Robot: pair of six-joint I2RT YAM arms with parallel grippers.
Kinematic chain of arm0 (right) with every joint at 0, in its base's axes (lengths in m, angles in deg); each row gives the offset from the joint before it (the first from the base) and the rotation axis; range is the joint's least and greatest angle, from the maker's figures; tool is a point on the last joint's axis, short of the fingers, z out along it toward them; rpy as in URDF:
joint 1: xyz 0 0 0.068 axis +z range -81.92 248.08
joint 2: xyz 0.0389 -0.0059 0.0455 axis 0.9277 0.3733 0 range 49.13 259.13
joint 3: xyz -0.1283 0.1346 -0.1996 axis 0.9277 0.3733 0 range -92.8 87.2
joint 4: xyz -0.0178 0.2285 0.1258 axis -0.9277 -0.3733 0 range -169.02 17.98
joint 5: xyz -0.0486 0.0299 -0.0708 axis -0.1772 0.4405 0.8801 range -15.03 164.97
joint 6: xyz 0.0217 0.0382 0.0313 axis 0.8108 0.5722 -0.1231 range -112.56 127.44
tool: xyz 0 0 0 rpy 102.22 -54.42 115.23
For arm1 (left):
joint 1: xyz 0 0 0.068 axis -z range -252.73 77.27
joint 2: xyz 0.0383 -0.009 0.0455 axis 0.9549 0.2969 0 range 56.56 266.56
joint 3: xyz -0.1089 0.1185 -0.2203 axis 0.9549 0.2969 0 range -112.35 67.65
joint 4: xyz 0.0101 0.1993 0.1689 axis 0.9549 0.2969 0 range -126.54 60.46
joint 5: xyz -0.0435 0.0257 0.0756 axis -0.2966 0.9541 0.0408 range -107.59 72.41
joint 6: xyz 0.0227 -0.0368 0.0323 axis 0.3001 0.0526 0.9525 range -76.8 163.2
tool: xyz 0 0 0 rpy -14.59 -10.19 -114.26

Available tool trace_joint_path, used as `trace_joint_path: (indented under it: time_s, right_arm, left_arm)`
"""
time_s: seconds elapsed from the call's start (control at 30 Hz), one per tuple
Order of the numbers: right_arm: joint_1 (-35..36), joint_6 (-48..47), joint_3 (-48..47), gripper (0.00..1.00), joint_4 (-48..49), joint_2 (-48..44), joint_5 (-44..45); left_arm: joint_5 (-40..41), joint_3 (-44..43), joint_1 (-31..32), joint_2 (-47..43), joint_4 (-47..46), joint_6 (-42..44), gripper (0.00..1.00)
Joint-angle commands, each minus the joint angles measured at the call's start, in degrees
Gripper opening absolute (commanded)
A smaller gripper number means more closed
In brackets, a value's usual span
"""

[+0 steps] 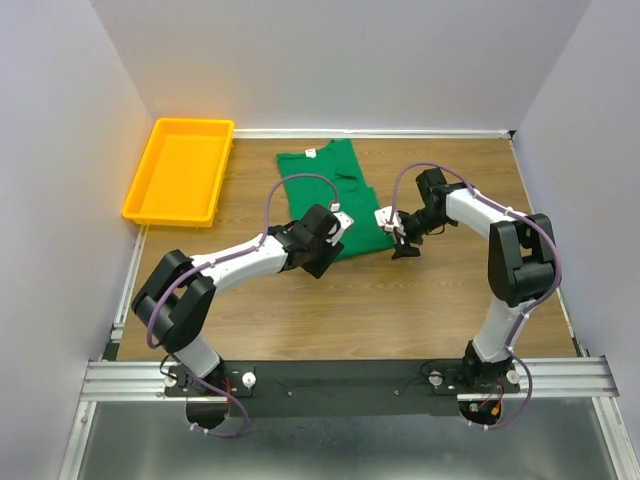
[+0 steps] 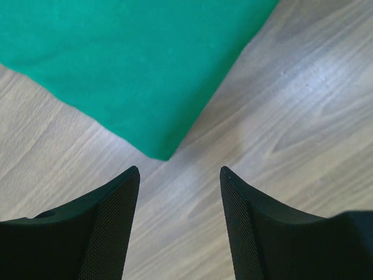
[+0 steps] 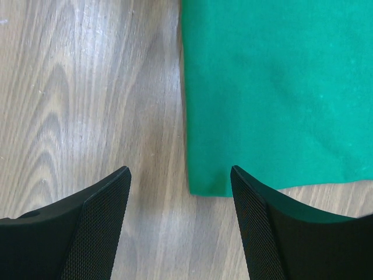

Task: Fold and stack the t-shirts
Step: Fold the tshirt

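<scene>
Yellow plastic tray (image 1: 170,216) far left on the desk (image 1: 350,310), seen only from above, left hand (image 2: 179,172) spread and empty before one near corner of the flat emerald-green t-shirt (image 1: 335,195), white neck label (image 1: 311,152) at its far end, right hand (image 3: 180,170) spread and empty over the other near corner.

Left end effector (image 2: 179,169) gapes (right end effector (image 3: 180,168) likewise).

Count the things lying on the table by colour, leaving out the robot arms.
Green t-shirt: 1
Yellow tray: 1
Total: 2
</scene>
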Motion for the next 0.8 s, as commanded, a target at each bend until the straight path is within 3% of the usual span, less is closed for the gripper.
trace_joint_path:
  time_s: [0.0, 0.33, 0.6, 0.77]
  right_arm:
    - [-0.03, 1.22, 0.84, 0.77, 0.52, -1.34, -2.97]
    - [0.06, 2.81, -1.0, 0.76, 1.31, 0.68, -3.05]
    - [0.06, 2.89, -1.35, 0.75, 2.27, 1.73, -1.91]
    - [1.02, 3.16, -1.44, 0.74, 3.85, 2.79, -0.34]
  left_arm:
    - [2.63, -1.9, 0.46, 2.75, -2.06, 2.1, 0.64]
    - [4.48, -5.95, 0.46, 10.93, -2.5, 5.71, 0.57]
    - [2.81, -4.1, 0.38, 14.18, -2.24, 5.63, 0.48]
    - [1.84, -3.66, 0.29, 15.24, -2.68, 4.92, 0.27]
